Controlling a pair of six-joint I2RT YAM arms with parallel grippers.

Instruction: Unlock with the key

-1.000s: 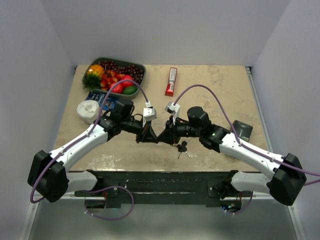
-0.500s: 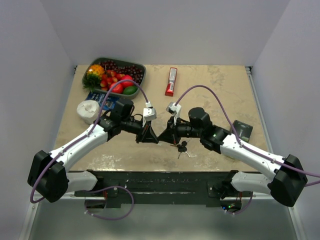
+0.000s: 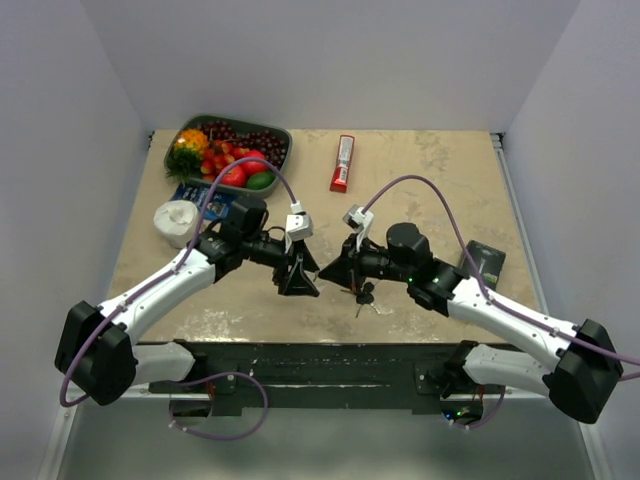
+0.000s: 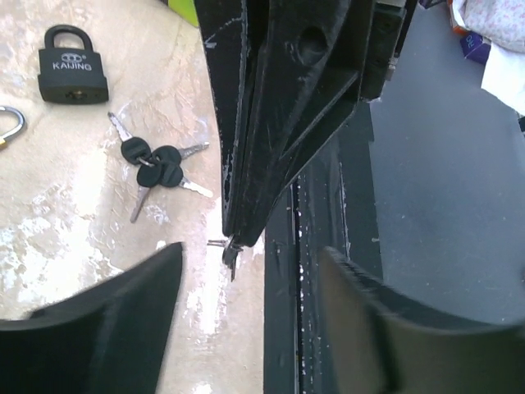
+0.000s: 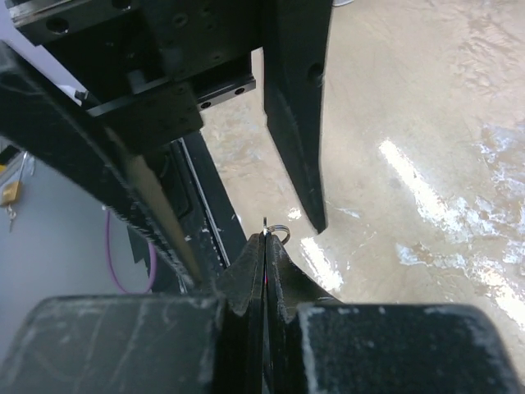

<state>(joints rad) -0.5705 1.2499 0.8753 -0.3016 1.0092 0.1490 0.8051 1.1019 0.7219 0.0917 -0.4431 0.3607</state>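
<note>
The key (image 3: pixel 363 295), a bunch with black heads and silver blades on a ring, lies on the table; the left wrist view shows the bunch (image 4: pixel 156 167) near a black padlock (image 4: pixel 74 75) and the shackle of a brass padlock (image 4: pixel 8 127). My right gripper (image 3: pixel 330 275) is shut on a small silver ring with a thin metal piece (image 5: pixel 276 232), which also pokes from the right gripper's tip (image 4: pixel 232 243) in the left wrist view. My left gripper (image 3: pixel 299 287) stands open, with the left gripper's jaws (image 4: pixel 254 320) spread wide just short of that tip and holding nothing.
A tray of fruit (image 3: pixel 281 133) sits at the back left, with a red and white pack (image 3: pixel 343 163) at the back middle. A white roll (image 3: pixel 178 218) and a blue packet (image 3: pixel 208 200) lie left. A dark box (image 3: pixel 485 262) lies right. The table's black front rail (image 4: pixel 316 246) runs close below both grippers.
My left gripper was shut tip to tip with the right one and has now opened. The right gripper closed on the small ring and drew slightly right.
</note>
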